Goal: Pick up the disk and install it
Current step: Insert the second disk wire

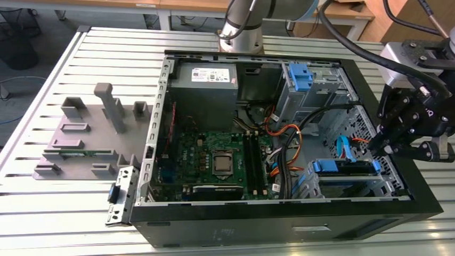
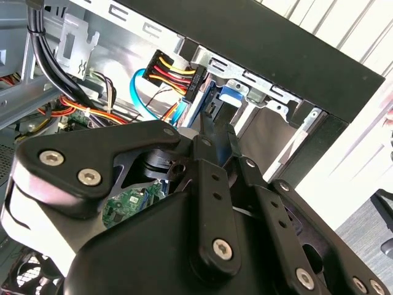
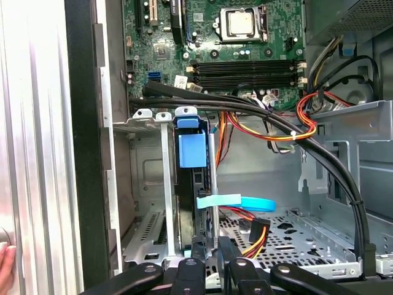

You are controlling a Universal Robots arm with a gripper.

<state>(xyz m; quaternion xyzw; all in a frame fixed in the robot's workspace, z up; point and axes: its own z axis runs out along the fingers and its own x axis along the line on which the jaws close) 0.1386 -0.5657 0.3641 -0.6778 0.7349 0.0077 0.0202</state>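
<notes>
Black linkages of my gripper [image 2: 218, 132] fill the foreground, fingers drawn together with nothing between them, just above the drive bay. Beyond them the disk [image 3: 191, 184], blue-framed, stands on edge, seated in the metal cage [image 3: 156, 178] at the case's [image 1: 284, 224] front corner. Farther off lies the green motherboard [image 3: 209, 37].

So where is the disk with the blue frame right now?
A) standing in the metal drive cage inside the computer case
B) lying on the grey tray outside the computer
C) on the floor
A: in the first wrist view the disk stands on edge in the metal drive cage inside the computer case, with the gripper close beside it.
</notes>
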